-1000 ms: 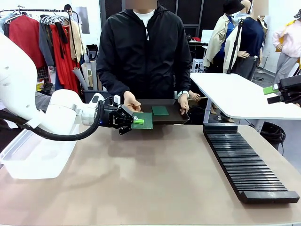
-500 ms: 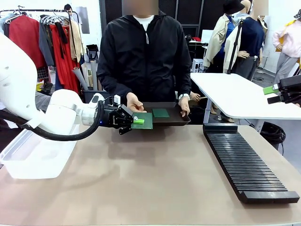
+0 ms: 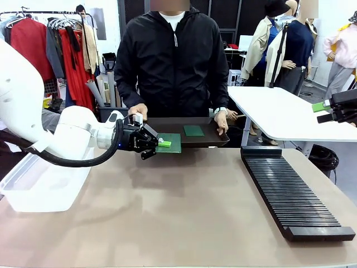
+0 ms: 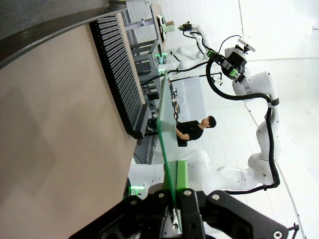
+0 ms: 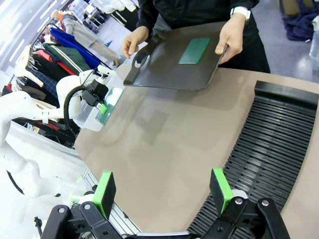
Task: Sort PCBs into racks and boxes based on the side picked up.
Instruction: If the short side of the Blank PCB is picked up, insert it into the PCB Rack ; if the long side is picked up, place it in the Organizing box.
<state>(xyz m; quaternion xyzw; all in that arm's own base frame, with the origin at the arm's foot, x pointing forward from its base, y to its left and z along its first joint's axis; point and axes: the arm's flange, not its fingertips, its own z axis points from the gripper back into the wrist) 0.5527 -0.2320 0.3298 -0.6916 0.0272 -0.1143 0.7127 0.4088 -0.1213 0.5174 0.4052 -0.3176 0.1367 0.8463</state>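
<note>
The person's near hand (image 3: 138,110) had pulled back from beside my left gripper (image 3: 162,143) to the corner of the tray (image 3: 167,124), and the tray had risen a little off the table (image 3: 184,212). My left gripper itself had not shifted. Its fingers were pressed together on the held board (image 3: 170,143), pinching one edge so that the flat green square stuck straight out ahead of the fingertips, level with the table and just at the tray's near rim. In the left wrist view the board ran edge-on up from between the pads, which I judged a firm, centred hold.

The person's other hand (image 3: 222,120) gripped the far end of the tray, probably to keep it steady and clear while I drew away. The second board (image 3: 193,130) lay flat on the tray, beyond my left fingertips and a little to one side, apart from the one I held.

The tub (image 3: 39,184) sat close behind and below the left gripper; the rack (image 3: 290,192) lay well off across the table, right under my right gripper (image 5: 163,190). That gripper hung spread wide and empty, I think waiting its turn.
</note>
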